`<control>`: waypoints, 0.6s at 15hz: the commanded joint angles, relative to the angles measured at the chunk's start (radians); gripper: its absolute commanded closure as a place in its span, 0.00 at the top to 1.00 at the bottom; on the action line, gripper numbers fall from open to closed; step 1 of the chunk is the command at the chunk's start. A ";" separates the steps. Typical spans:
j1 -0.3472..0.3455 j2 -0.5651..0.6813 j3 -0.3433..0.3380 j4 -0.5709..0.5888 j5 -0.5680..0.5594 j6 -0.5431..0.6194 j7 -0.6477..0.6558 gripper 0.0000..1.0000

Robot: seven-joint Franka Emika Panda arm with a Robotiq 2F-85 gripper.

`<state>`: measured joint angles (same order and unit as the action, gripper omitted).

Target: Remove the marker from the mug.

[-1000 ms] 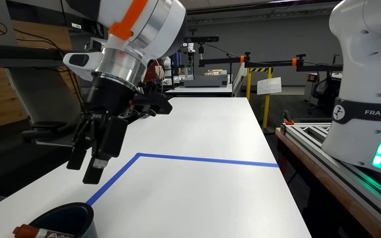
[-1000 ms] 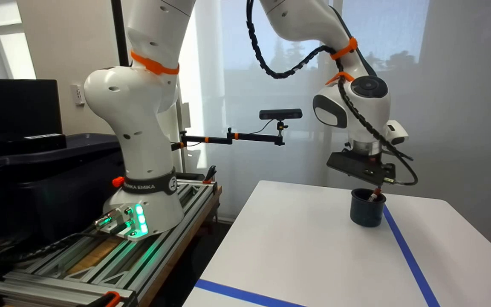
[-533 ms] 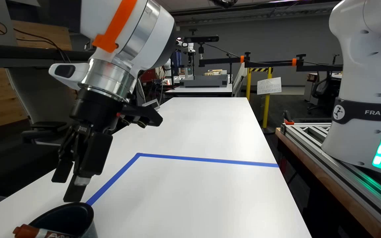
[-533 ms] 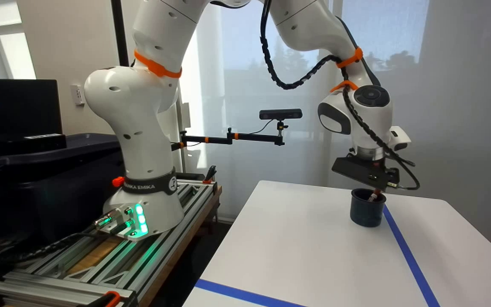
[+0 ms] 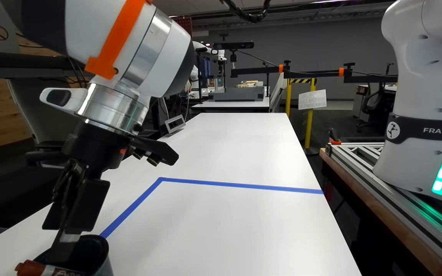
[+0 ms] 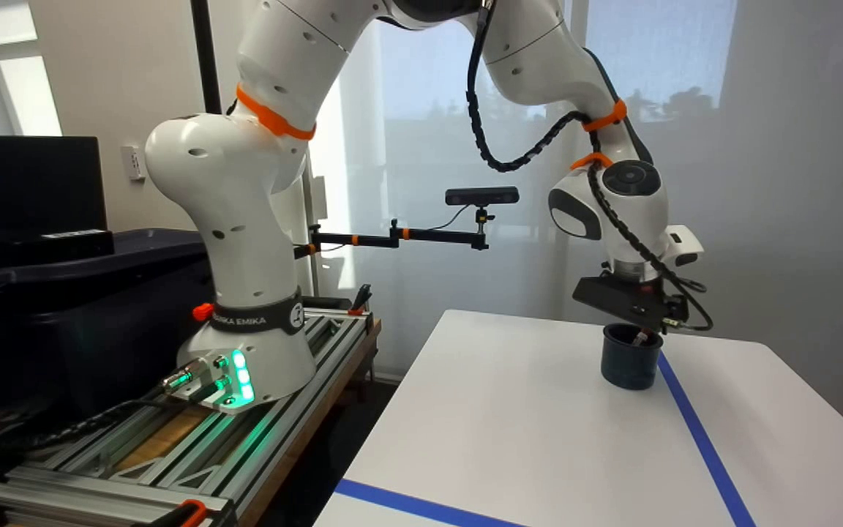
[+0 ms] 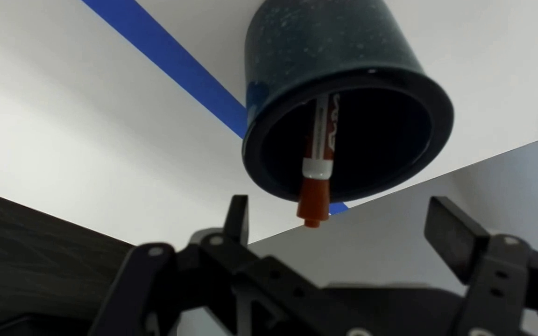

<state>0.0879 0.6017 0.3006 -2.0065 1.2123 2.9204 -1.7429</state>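
The marker (image 7: 318, 169) leans in the mug (image 7: 325, 42), its orange-red cap and whitish band up at the mouth, its lettered reddish-brown body running down into the dark inside. In the wrist view the cap's tip reaches past the rim. The mug stands upright on the table (image 6: 524, 410), just beside a line of blue tape (image 6: 702, 439). The gripper (image 7: 339, 214) is at the mug with its jaws set wide; in the wrist view the end of the cap shows between the fingers (image 7: 237, 214), apart from both. In an exterior view it slants down, and one finger overlaps the mug's mouth, its tip just behind the marker as seen there; whether that finger is inside the mug or beyond it cannot be told. In an exterior view the white arm (image 6: 538, 58) arches over from a base (image 6: 279, 373) with green lights (image 6: 242, 377), a dark cable (image 6: 503, 166) looping beneath it and orange straps (image 6: 273, 119) around it. A camera (image 6: 481, 196) on a bar (image 6: 436, 236) shows between the base and the gripper there.
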 commanded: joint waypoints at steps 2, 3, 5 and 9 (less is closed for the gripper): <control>0.000 0.036 0.030 0.046 0.045 0.044 -0.018 0.83; -0.002 0.043 0.034 0.053 0.049 0.049 -0.022 0.80; -0.003 0.048 0.038 0.059 0.053 0.052 -0.021 0.79; -0.011 0.067 0.047 0.080 0.066 0.055 -0.036 0.75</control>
<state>0.0867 0.6437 0.3235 -1.9579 1.2339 2.9442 -1.7429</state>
